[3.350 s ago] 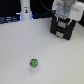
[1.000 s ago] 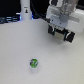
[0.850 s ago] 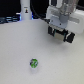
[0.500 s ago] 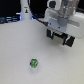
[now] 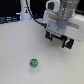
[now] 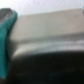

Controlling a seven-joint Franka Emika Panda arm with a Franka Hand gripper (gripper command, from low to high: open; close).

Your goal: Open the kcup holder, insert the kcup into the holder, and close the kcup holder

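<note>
1. The wrist view is a heavy blur of grey bands with a teal patch [image 6: 6, 37] at one side; nothing in it can be identified.
2. In the exterior view the arm's white body covers most of the kcup holder [image 5: 60, 39], a black box at the worktop's far edge.
3. The gripper [image 5: 56, 31] sits at the holder's top; whether its fingers are apart or together cannot be told.
4. The holder's inside is not visible.
5. The kcup [image 5: 34, 63], green, lies alone on the white worktop [image 5: 15, 55] near its front edge, well apart from the holder.

White table [image 5: 15, 50]; white bottle-like object [image 5: 26, 11] at far edge.
</note>
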